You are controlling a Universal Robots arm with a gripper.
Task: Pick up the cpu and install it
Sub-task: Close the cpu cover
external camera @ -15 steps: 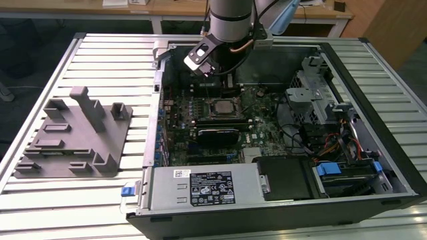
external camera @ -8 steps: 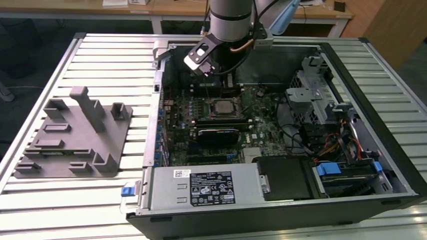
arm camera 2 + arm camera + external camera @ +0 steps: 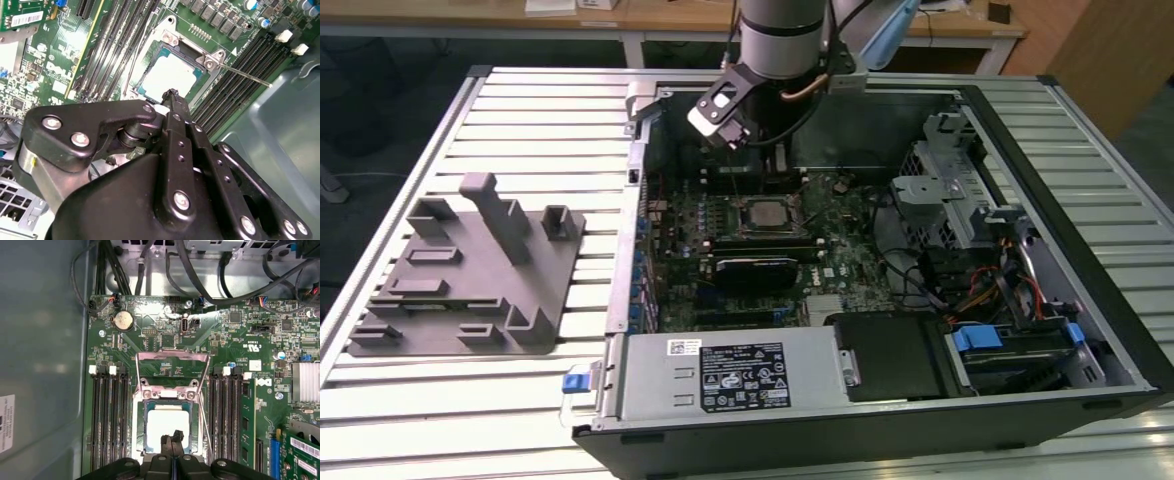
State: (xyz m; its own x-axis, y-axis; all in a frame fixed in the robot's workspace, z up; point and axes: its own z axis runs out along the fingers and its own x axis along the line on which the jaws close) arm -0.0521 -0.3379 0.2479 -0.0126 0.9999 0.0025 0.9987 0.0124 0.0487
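Observation:
The cpu [image 3: 167, 426] lies flat in the socket [image 3: 141, 427] on the green motherboard [image 3: 160, 335], its silver top bright under the light. In the second wrist view the cpu [image 3: 167, 75] sits just beyond my fingertips. My gripper [image 3: 172, 438] hovers over the chip's near edge, its two black fingers pressed together with nothing between them. The socket's metal load frame [image 3: 172, 365] is swung open, and its thin lever [image 3: 245, 75] sticks out sideways. In the exterior view the gripper [image 3: 771, 160] hangs inside the open computer case above the cpu [image 3: 761, 213].
Memory slots [image 3: 107, 415] flank the socket on both sides. A grey plastic tray [image 3: 467, 270] with upright posts stands on the slatted table at the exterior view's left. The power supply [image 3: 734, 375], drive cages [image 3: 961, 190] and cables [image 3: 974, 290] crowd the case.

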